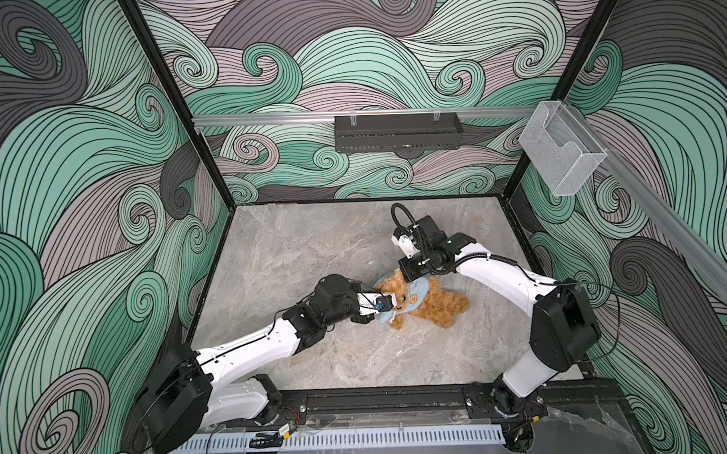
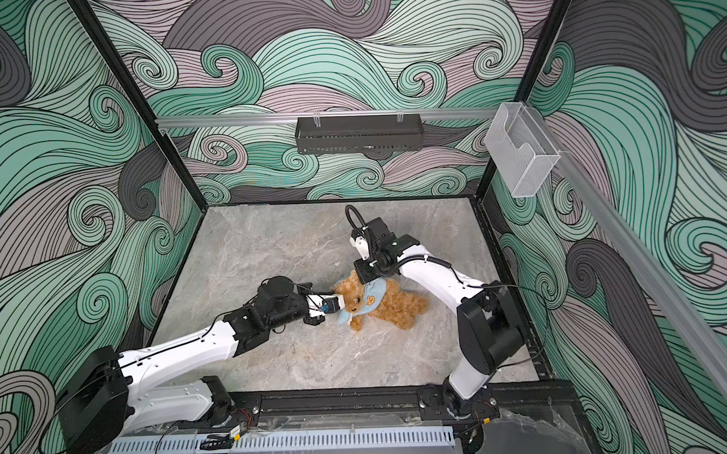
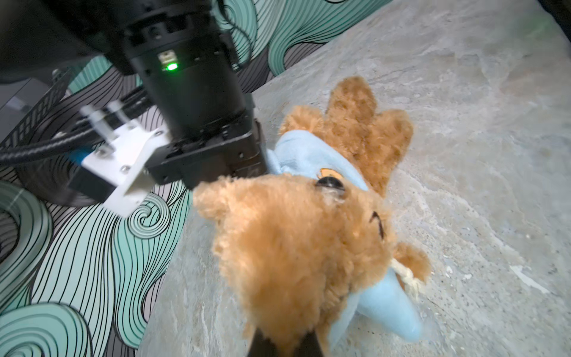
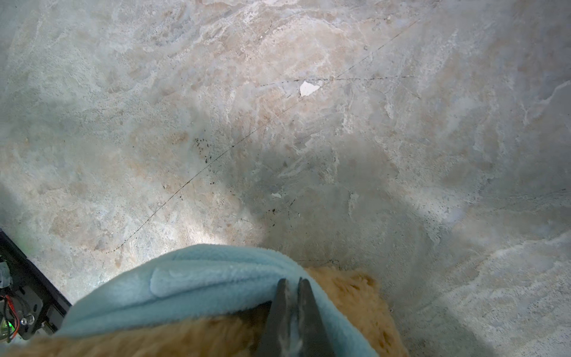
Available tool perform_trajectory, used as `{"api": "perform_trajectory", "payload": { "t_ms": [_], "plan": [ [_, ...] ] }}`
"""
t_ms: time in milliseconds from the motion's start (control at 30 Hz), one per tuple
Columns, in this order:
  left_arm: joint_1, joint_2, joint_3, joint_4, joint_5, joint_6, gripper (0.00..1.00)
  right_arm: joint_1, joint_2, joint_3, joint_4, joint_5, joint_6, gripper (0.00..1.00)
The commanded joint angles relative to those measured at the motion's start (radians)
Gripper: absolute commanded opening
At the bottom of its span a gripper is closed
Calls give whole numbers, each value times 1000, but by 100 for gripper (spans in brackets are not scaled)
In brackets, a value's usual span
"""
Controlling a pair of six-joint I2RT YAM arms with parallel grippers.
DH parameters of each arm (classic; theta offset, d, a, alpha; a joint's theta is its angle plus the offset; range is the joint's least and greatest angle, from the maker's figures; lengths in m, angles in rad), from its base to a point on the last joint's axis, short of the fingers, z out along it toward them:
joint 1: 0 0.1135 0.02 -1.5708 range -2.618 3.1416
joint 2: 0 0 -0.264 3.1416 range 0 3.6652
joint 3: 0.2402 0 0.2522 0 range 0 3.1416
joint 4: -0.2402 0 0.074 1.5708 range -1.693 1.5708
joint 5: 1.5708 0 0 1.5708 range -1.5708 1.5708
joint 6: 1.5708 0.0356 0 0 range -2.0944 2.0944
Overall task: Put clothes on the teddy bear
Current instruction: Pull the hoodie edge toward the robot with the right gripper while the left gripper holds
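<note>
Golden-brown curly plush makes up the teddy bear [image 1: 439, 306] [image 2: 393, 308], which lies face up on the grey marble-look tabletop [image 1: 304, 246] a little right of the middle in both top views. Its head points toward the left arm and its legs spread toward the right arm.

A light blue shirt [image 1: 423, 287] [image 2: 376, 293] is bunched in a band across the bear just under its chin. The brown bear-face patch [image 1: 414, 300] faces up. One furry arm pokes out below the cloth on the near side.

The left gripper [image 3: 284, 346] reaches in low from the left and meets the top of the bear's head. In the left wrist view its two dark fingers [image 3: 261, 344] are drawn together on a tuft of head fur, so it has the teddy bear pinched. The bear's head [image 3: 293, 247] fills the foreground there, with the shirt [image 3: 309, 148] showing behind it.

The right gripper [image 4: 292, 290] comes down from above at the bear's far shoulder. Its fingers [image 4: 278, 312] are squeezed nearly together with only a thin fold of the blue shirt [image 4: 200, 278] between them, and fur [image 4: 358, 296] shows just beside them.

A black wire basket [image 1: 396, 133] and a clear plastic holder [image 1: 563, 150] hang on the walls, well apart from the bear.
</note>
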Motion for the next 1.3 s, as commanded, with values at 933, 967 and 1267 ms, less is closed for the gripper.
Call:
{"api": "perform_trajectory", "payload": {
  "t_ms": [933, 967, 1267],
  "plan": [
    [0, 61, 246, -362, -425, -1898, 0, 310, -391, -659, 973, 11, 400, 59],
    [-1, 66, 253, -366, -417, -1903, 0, 321, -374, -664, 990, 24, 407, 61],
    [0, 83, 284, -373, -377, -1906, 0, 341, -252, -598, 950, 191, 431, 50]
  ]
}}
